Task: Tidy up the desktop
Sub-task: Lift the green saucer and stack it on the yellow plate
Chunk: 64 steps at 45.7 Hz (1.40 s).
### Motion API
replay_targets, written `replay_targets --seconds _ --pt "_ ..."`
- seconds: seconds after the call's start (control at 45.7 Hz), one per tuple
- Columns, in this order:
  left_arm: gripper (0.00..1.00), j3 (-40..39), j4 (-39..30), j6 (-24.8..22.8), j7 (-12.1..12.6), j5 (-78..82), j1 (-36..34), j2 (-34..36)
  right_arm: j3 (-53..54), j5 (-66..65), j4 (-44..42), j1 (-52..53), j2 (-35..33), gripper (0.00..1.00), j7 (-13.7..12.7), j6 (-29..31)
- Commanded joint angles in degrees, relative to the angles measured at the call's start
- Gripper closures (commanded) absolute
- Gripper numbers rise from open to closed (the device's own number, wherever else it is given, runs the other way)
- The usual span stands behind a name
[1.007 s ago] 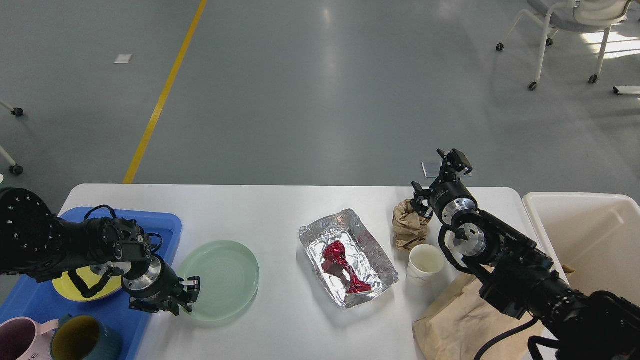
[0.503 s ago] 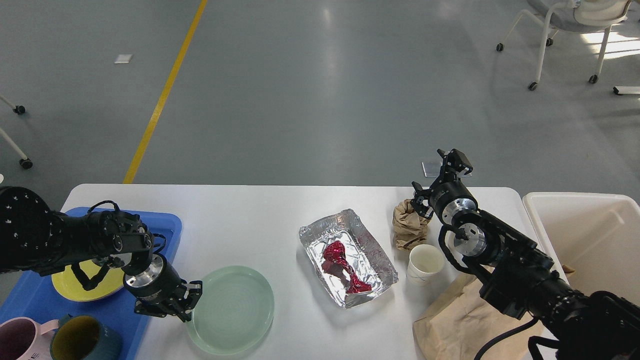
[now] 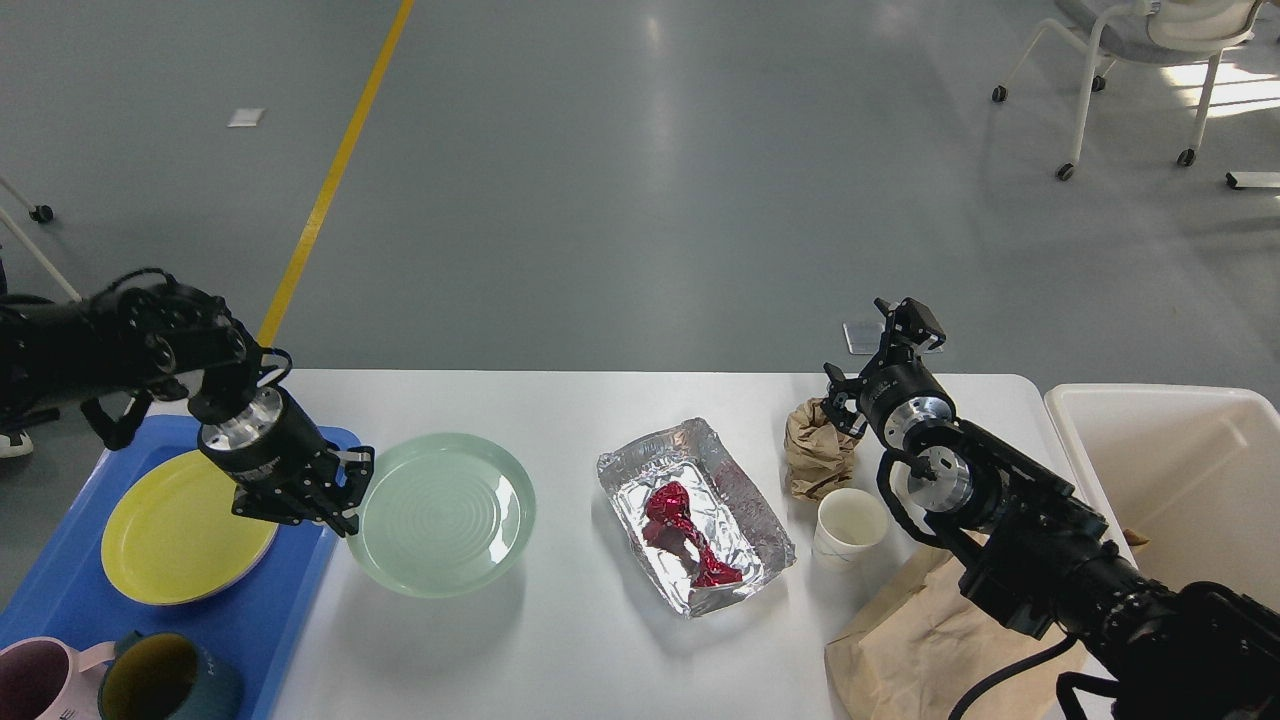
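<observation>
The white desktop (image 3: pixel 560 410) holds litter and dishes. My left gripper (image 3: pixel 348 492) is shut on the left rim of a pale green plate (image 3: pixel 445 512), which hangs level a little above the desktop, just right of the blue tray (image 3: pixel 300 590). My right gripper (image 3: pixel 908 322) points up over the far edge, behind a crumpled brown paper ball (image 3: pixel 820 452); it is open and holds nothing. A foil tray (image 3: pixel 745 490) with a red wrapper (image 3: pixel 690 530) lies mid-table. A white paper cup (image 3: pixel 850 528) stands in front of the paper ball.
The blue tray carries a yellow plate (image 3: pixel 185 525), a pink mug (image 3: pixel 40 680) and a dark blue mug (image 3: pixel 165 680). A flat brown paper bag (image 3: pixel 920 645) lies under my right arm. A cream bin (image 3: pixel 1180 470) stands at the right.
My left gripper has raised the green plate off the desktop's front area and carried it back and left, close to the blue tray. The right arm has stayed still.
</observation>
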Motion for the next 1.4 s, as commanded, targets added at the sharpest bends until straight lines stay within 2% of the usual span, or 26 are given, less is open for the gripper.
replay_targets --seconds 0.0,0.153,0.35,0.569,0.788,1.051,1.379 --pt "1.0 0.34 0.01 -1.75 0.09 0.03 -4.17 1.8 0.0 0.01 0.0 0.0 -0.04 0.0 0.01 0.0" --pt "1.0 0.69 -0.08 -1.75 0.09 -0.06 -6.55 4.6 0.0 0.01 0.0 0.0 -0.04 0.0 0.01 0.0" --pt "1.0 0.87 0.53 -1.75 0.09 -0.06 -5.59 14.79 0.0 0.01 0.0 0.0 -0.04 0.0 0.01 0.0" --pt "1.0 0.17 7.56 -1.75 0.0 -0.06 0.12 22.09 0.0 0.01 0.0 0.0 -0.04 0.0 0.01 0.0" --pt "1.0 -0.88 12.14 -1.75 0.0 -0.15 7.77 23.15 0.0 0.01 0.0 0.0 -0.04 0.0 0.01 0.0" --pt "1.0 -6.69 16.26 -0.9 0.18 -0.06 18.23 23.24 0.0 0.01 0.0 0.0 0.05 0.0 0.01 0.0" --pt "1.0 -6.95 18.12 3.5 0.18 -0.06 20.87 22.8 0.0 0.01 0.0 0.0 0.05 0.0 0.01 0.0"
